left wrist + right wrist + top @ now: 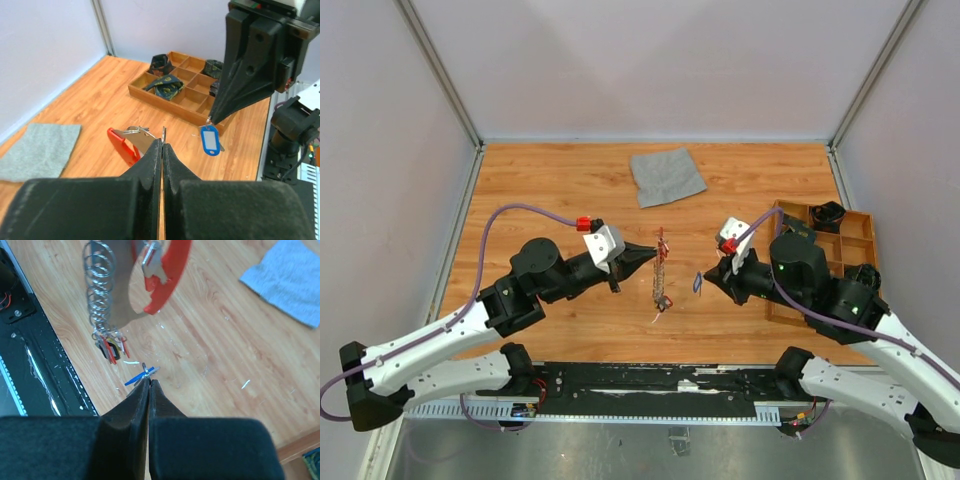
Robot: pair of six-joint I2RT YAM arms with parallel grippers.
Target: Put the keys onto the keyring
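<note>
Wood-grain tabletop (550, 180), grey cloth (667, 175) at 12 o'clock. Left jaws pinch the keyring (662, 243) at centre, rings in a row; right jaws pinch a blue key (697, 283) at its 3 o'clock. We'd steady the ring, then thread slowly.

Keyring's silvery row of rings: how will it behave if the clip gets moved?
Probably stiff: the rings sit in a row along the flat grey plate with the red clip, so it should hold shape rather than sway. The small keys bunched at its end may still swing a little. All looks thin and light, so lifting should take little force.
</note>
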